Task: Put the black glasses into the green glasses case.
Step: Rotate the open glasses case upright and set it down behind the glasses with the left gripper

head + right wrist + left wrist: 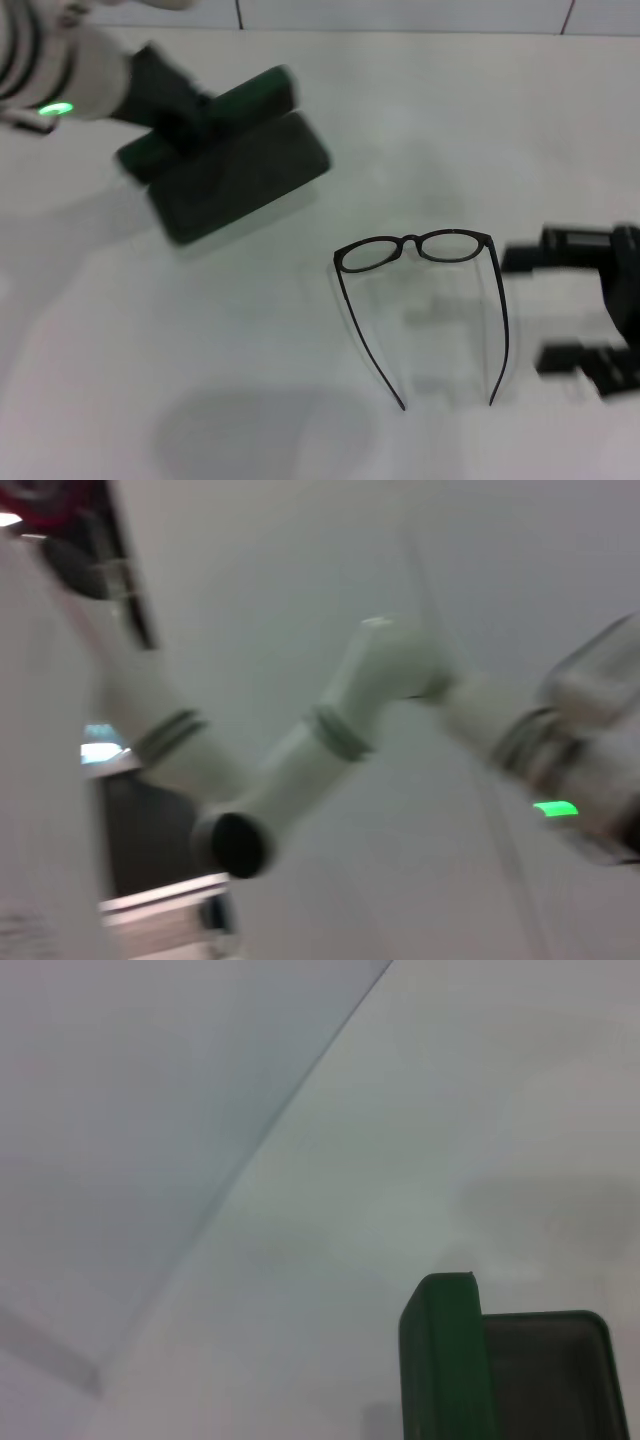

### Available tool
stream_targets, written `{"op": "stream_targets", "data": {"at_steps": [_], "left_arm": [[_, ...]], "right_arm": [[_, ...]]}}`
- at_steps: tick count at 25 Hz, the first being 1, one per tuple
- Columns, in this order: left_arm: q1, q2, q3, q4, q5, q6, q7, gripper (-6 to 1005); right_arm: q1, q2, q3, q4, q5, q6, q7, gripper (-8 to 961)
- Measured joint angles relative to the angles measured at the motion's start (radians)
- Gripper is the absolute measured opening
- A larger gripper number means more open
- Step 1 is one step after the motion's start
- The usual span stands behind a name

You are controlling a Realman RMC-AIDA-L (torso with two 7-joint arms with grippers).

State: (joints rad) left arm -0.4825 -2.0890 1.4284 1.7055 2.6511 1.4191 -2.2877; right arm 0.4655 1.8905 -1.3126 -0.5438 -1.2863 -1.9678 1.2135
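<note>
The black glasses (415, 247) stand on the white table near its middle, lenses toward the far side and both temple arms unfolded toward me. At the upper left, the green glasses case (240, 165) is open and tilted, with my left gripper (178, 118) shut on it at its hinged side. In the left wrist view a green wall of the case (445, 1360) and its dark inside show close up. My right gripper (545, 308) is open just right of the glasses, level with the right temple arm, with nothing between its fingers.
The white table (250, 330) runs to a tiled wall at the back. A soft shadow (265, 430) lies on the table near the front. The right wrist view shows my white left arm (330, 730) with its green light, and other equipment at the left.
</note>
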Motion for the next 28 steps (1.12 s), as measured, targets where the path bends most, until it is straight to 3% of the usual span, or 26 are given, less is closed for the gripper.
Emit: {"op": "stream_targets", "data": {"at_steps": [6,15,21,28], "left_arm": [[-0.069,0.0,0.164,-0.118,0.004,-0.23,0.197,209],[-0.264,-0.008,0.308,-0.477,-0.002,-0.369,0.213,209],[-0.285,-0.011,0.373,-0.528,-0.014,-0.425,0.213,205],[-0.281,-0.01,0.375,-0.531,-0.084,-0.426,0.213,206]], "right_arm": [[0.0,0.019,-0.003,0.0,-0.056,-0.093,0.004,760],[-0.071,0.031,0.044,0.002,-0.055,-0.089,-0.003,759],[-0.078,0.031,0.053,0.006,-0.055,-0.086,-0.003,758],[-0.077,0.032,0.086,0.007,-0.055,-0.086,-0.003,757]]}}
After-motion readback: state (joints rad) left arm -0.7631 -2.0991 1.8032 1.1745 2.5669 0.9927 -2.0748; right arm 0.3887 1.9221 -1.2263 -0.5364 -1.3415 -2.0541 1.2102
